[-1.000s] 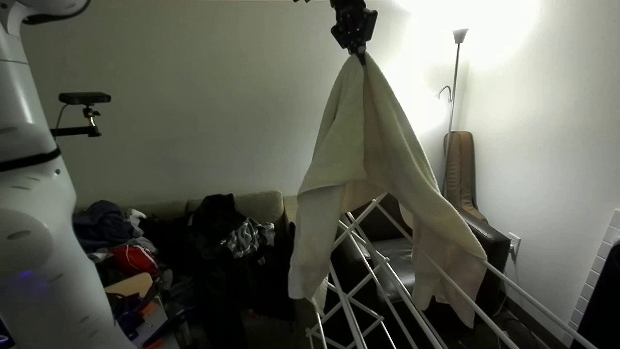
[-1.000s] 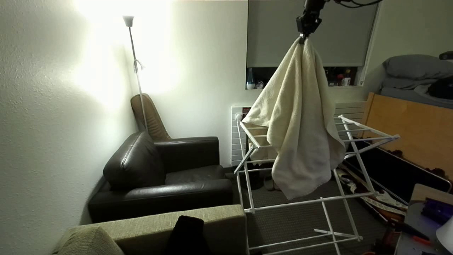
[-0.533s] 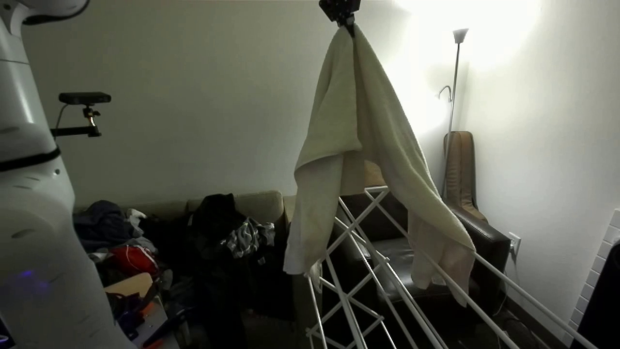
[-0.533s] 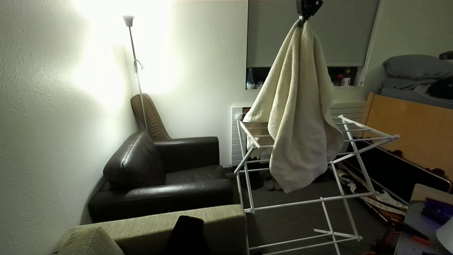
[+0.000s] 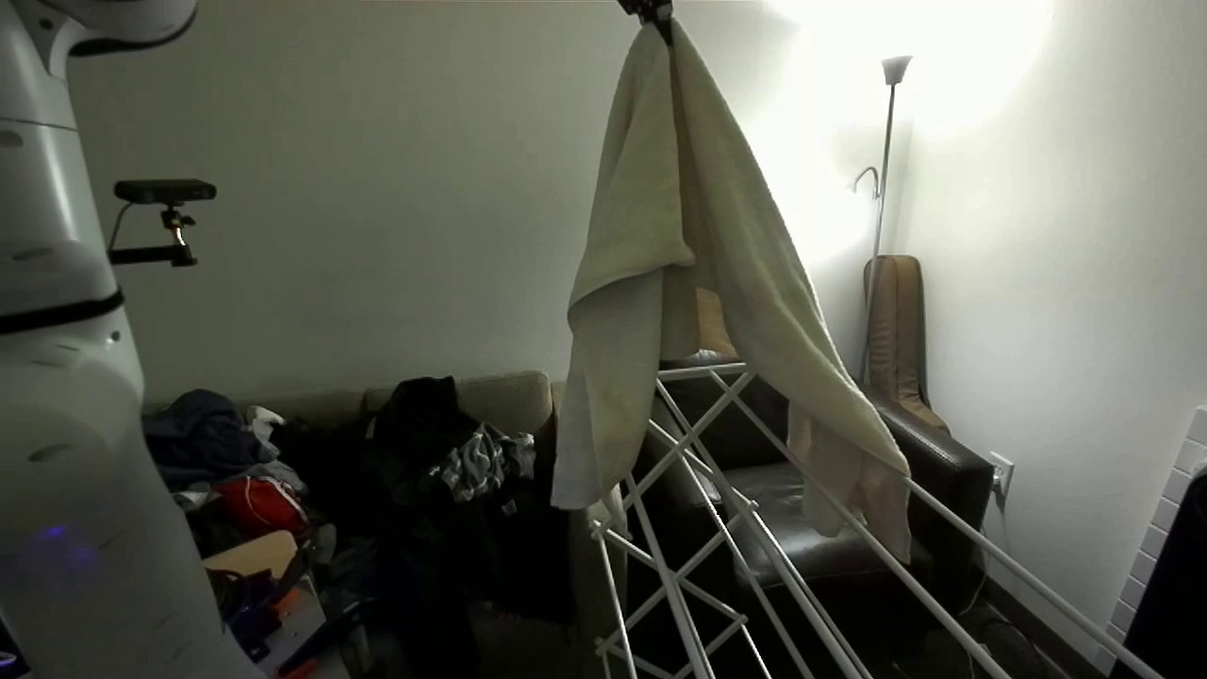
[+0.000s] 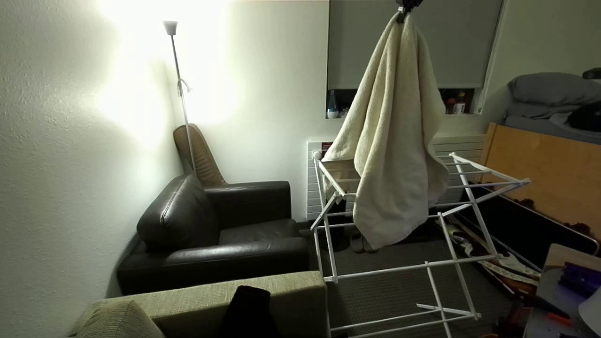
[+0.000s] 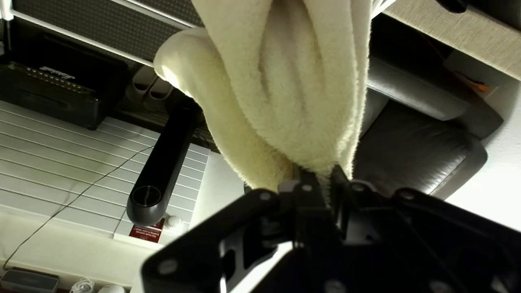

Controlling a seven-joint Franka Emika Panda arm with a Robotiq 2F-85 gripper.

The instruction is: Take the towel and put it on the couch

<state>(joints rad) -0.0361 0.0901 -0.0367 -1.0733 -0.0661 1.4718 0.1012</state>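
Clearly, the fingers, pinched narrow on the towel, are higher than a second ago, drawing it up beneath them. Below, part still seems draped over the rack, so the lift likely must go on before it can reach the couch, lower than the fingers.

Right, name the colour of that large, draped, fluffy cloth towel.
The large, draped, fluffy cloth towel is plain cream; it shows best in an exterior view.
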